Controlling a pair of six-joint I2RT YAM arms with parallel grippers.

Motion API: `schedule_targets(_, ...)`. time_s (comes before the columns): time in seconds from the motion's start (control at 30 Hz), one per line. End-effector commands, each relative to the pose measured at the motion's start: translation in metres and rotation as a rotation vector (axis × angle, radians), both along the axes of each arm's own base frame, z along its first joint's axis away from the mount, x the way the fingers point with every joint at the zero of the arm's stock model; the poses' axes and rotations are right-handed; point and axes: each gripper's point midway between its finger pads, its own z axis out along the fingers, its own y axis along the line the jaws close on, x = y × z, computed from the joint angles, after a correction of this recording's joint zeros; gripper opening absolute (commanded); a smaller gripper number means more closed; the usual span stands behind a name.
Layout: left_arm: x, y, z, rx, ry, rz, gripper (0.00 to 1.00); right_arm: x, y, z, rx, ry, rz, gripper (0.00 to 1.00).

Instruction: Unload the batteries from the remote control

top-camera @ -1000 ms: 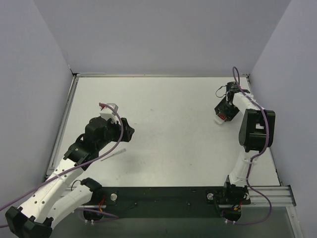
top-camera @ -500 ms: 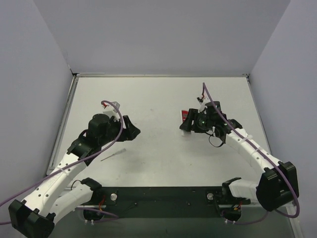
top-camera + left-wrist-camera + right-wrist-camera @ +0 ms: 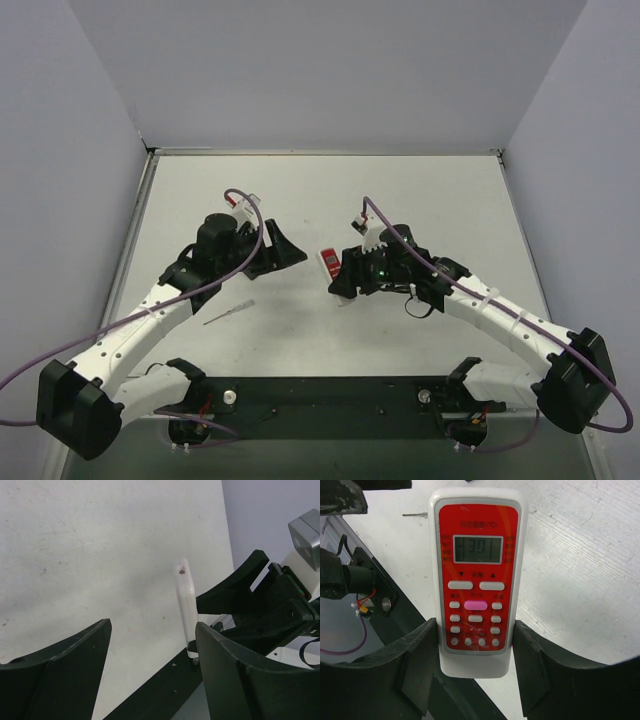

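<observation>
Here, at the near edge of the white table point(image 3: 420, 200), the black base rail point(image 3: 330, 392) carries both arms. A thin pale sliver point(image 3: 230, 312) lies on the surface just beyond it, on the left. Farther in, near the middle of the table, the right gripper point(image 3: 475, 652) pinches the lower end of the remote control point(image 3: 476, 570), with one dark finger pressed against each long side. We see the remote's red face turned toward the wrist camera, its display point(image 3: 477, 549) reading 30 above a pink button point(image 3: 475, 605). The batteries are out of sight in every view.

From above, the remote control point(image 3: 327, 262) pokes out of the right gripper point(image 3: 343, 280) toward the left arm. It is held clear of the table. Close beside it, the left gripper point(image 3: 285, 245) stands with its jaws spread wide and nothing between them. Its own camera shows the remote control point(image 3: 185, 605) edge-on, just past the left gripper point(image 3: 152, 630). Pale grey walls point(image 3: 330, 70) close the scene behind.
</observation>
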Motion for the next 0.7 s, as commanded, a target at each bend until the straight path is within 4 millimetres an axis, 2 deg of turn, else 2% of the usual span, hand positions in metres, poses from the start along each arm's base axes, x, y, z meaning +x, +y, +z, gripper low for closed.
schedule_targets(0.0, 0.002, -0.023, 0.027, -0.148, -0.019, -0.062, 0.79, 0.002, 0.013, 0.017, 0.034, -0.063, 0.022, 0.19)
schedule_targets(0.23, 0.003, -0.033, 0.011, -0.151, 0.033, -0.076, 0.77, -0.013, 0.028, 0.014, 0.020, -0.056, 0.063, 0.19)
schedule_targets(0.3, 0.001, -0.035, 0.002, -0.124, 0.064, -0.067, 0.74, -0.013, 0.035, 0.020, 0.041, -0.078, 0.069, 0.19)
schedule_targets(0.47, -0.006, -0.038, -0.020, -0.104, 0.157, -0.082, 0.62, -0.013, 0.037, 0.018, 0.012, -0.090, 0.049, 0.19)
schedule_targets(0.53, -0.008, -0.039, -0.019, -0.128, 0.170, -0.086, 0.59, -0.011, 0.036, 0.016, 0.003, -0.091, 0.037, 0.20)
schedule_targets(0.57, -0.009, -0.040, -0.019, -0.136, 0.172, -0.088, 0.55, -0.011, 0.036, 0.016, 0.000, -0.092, 0.034, 0.21)
schedule_targets(0.6, -0.010, -0.041, -0.018, -0.149, 0.174, -0.093, 0.43, -0.012, 0.037, 0.015, -0.003, -0.093, 0.033, 0.22)
schedule_targets(0.67, -0.011, -0.042, -0.018, -0.152, 0.180, -0.093, 0.27, -0.006, 0.036, 0.014, -0.020, -0.109, 0.009, 0.27)
